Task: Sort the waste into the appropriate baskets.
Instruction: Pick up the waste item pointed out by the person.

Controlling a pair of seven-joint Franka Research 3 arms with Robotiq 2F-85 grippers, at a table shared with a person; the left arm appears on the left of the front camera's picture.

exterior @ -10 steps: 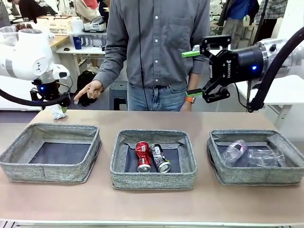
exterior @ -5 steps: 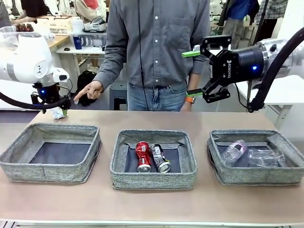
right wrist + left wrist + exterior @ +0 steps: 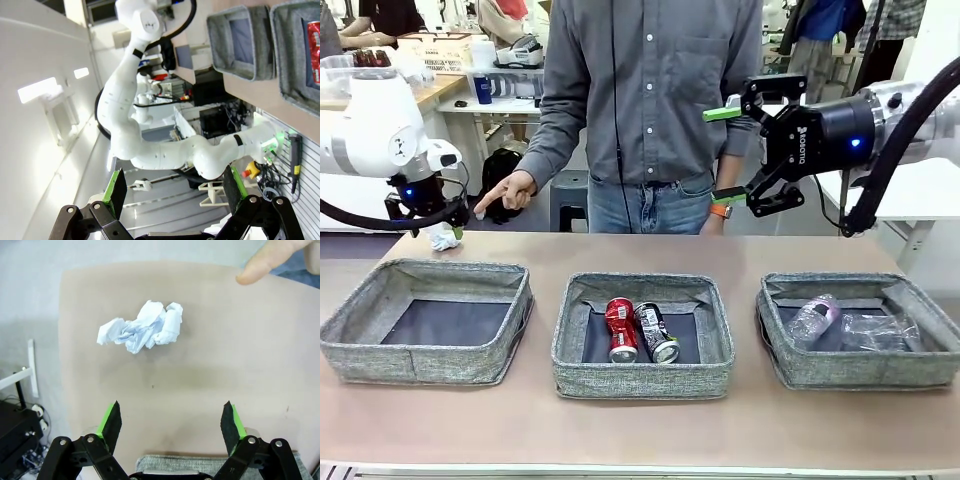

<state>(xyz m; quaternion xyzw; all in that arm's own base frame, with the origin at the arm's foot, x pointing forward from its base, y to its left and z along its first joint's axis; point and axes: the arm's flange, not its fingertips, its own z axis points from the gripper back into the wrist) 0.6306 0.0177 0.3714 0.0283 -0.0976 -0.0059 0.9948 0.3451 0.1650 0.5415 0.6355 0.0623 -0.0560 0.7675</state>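
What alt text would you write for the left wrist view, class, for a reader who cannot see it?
A crumpled white paper wad lies on a bare tan table, ahead of the left gripper, whose green-padded fingers stand wide open and apart from it. A person's fingertip points in from the top right corner, and a grey basket rim shows at the bottom edge.

Cans (image 3: pixel 640 330) in middle basket (image 3: pixel 642 380) (bottles (image 3: pixel 845 325) right).
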